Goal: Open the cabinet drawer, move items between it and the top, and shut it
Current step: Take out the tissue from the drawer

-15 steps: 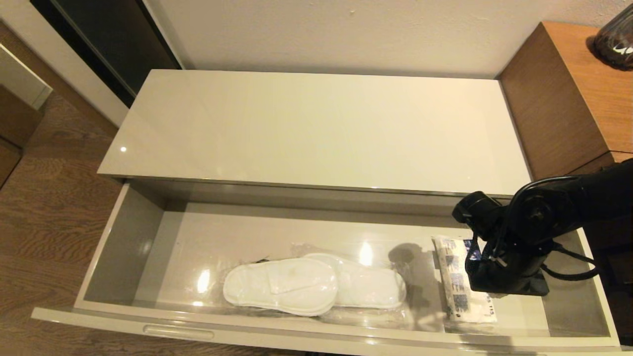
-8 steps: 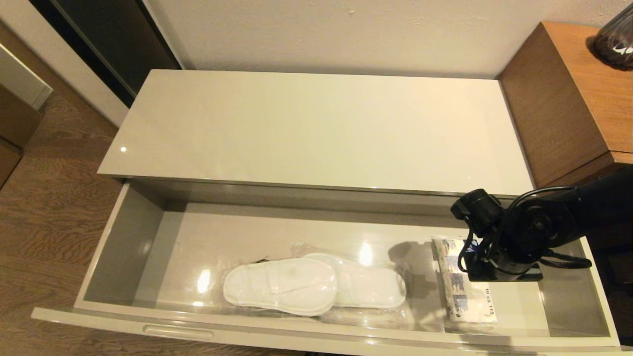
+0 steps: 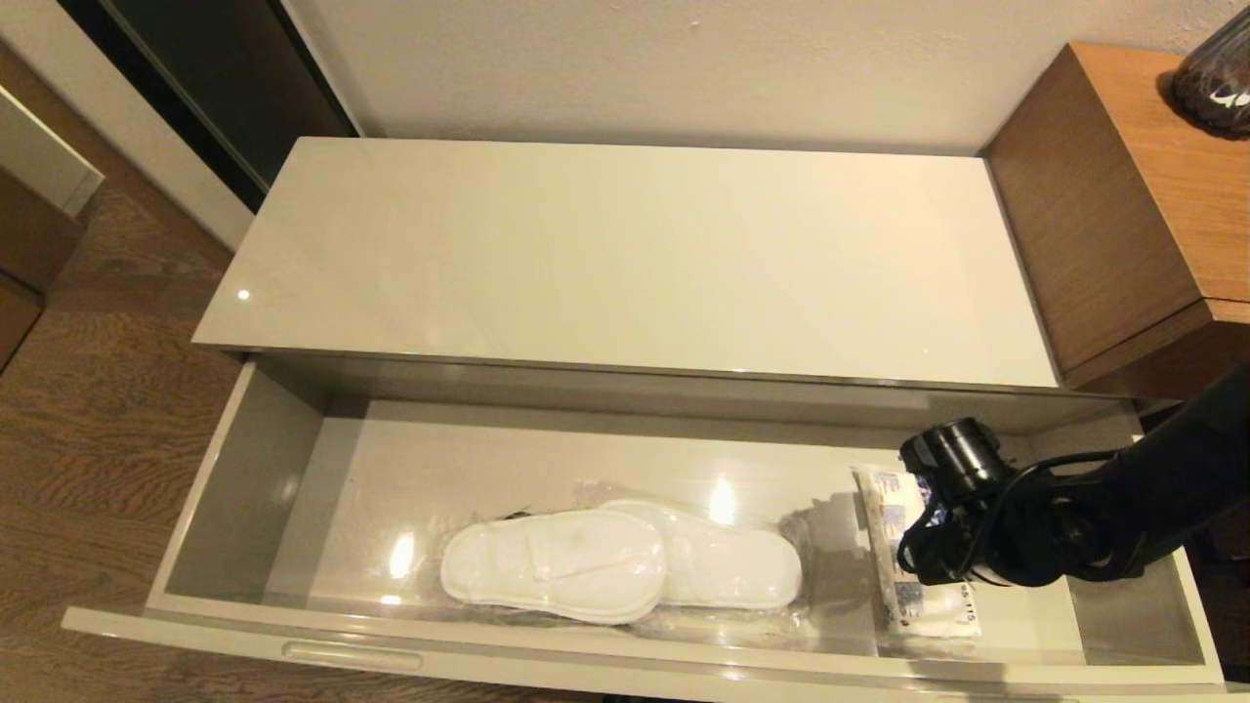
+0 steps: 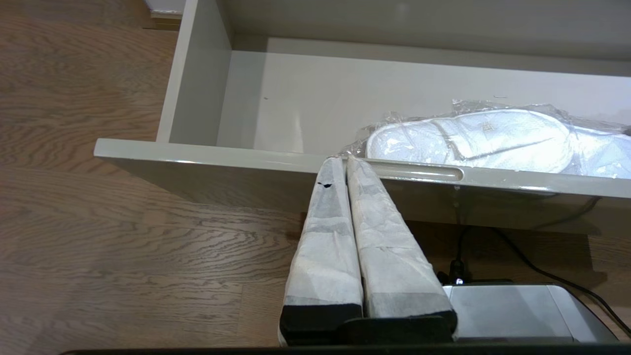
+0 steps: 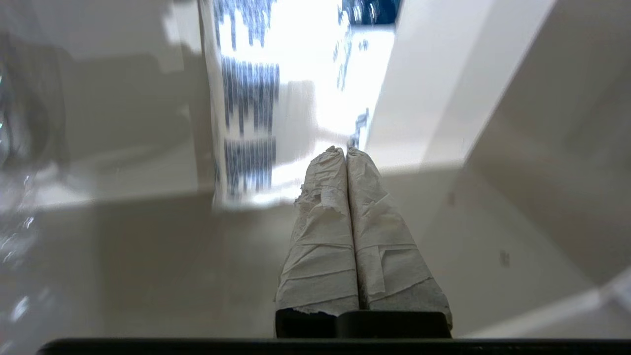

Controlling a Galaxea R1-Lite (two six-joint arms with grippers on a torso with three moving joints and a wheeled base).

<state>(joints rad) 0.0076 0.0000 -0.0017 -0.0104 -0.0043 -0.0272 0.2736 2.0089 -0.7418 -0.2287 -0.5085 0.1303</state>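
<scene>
The cabinet drawer stands pulled wide open below the glossy beige top, which is bare. Wrapped white slippers lie in the drawer's middle, also seen in the left wrist view. A white tissue pack with blue print lies at the drawer's right, partly hidden under my right arm. My right gripper is shut and empty, its tips just over the edge of the tissue pack inside the drawer. My left gripper is shut and parked low in front of the drawer's front edge.
A taller brown wooden unit stands right of the cabinet with a dark vase on it. Wooden floor lies to the left. Under the drawer front are a grey box and a black cable.
My right arm has sunk lower into the drawer's right end and its wrist has turned, coming down over the tissue pack. Its fingers stayed shut. The left arm and both items have not moved.
</scene>
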